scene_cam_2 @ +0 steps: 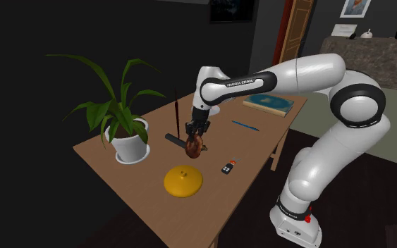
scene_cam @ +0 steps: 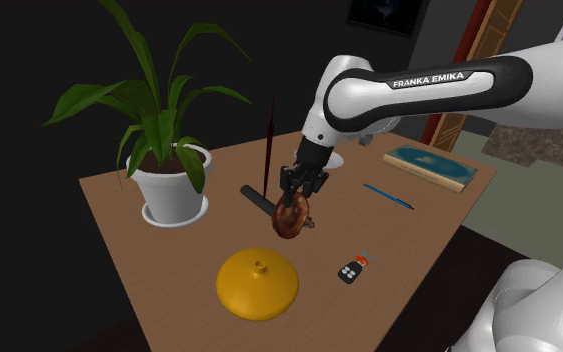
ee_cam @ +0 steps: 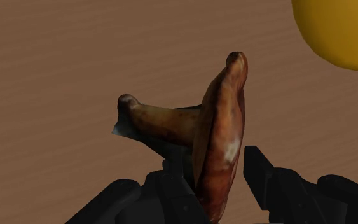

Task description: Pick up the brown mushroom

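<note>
Clamping brown mushroom (scene_cam: 291,218) by cap, gripper (scene_cam: 297,200) part-closed on it, above wood table (scene_cam: 399,235), yellow lid (scene_cam: 257,283) nr.

Home, living-room look. Wooden table (scene_cam: 389,240) carries a potted plant (scene_cam: 169,165) at 10 o'clock in the shoulder view, a book (scene_cam: 439,166) at 2 o'clock. Framed picture (scene_cam: 384,14) on the dark wall at 12, wooden door frame (scene_cam_2: 297,32) beside it.

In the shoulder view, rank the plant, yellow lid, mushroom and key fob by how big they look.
1. plant
2. yellow lid
3. mushroom
4. key fob, only somewhat smaller than the mushroom, so the last two places are less sure.
</note>
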You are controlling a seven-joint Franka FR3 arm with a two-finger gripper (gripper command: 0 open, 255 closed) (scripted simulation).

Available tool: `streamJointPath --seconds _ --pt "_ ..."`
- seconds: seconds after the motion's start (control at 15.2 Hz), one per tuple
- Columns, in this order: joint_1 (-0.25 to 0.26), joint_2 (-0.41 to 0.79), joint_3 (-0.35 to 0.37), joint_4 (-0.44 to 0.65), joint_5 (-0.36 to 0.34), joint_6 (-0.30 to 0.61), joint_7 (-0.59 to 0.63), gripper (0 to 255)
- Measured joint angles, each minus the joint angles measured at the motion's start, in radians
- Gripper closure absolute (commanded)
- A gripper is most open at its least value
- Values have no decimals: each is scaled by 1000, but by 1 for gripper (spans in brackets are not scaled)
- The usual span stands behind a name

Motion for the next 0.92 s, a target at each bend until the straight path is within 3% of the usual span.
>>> streamJointPath --seconds 0.4,0.92 --pt "-1 0 -1 5 -1 -6 1 255" --pt "-4 -13 -5 93 -12 -106 23 255"
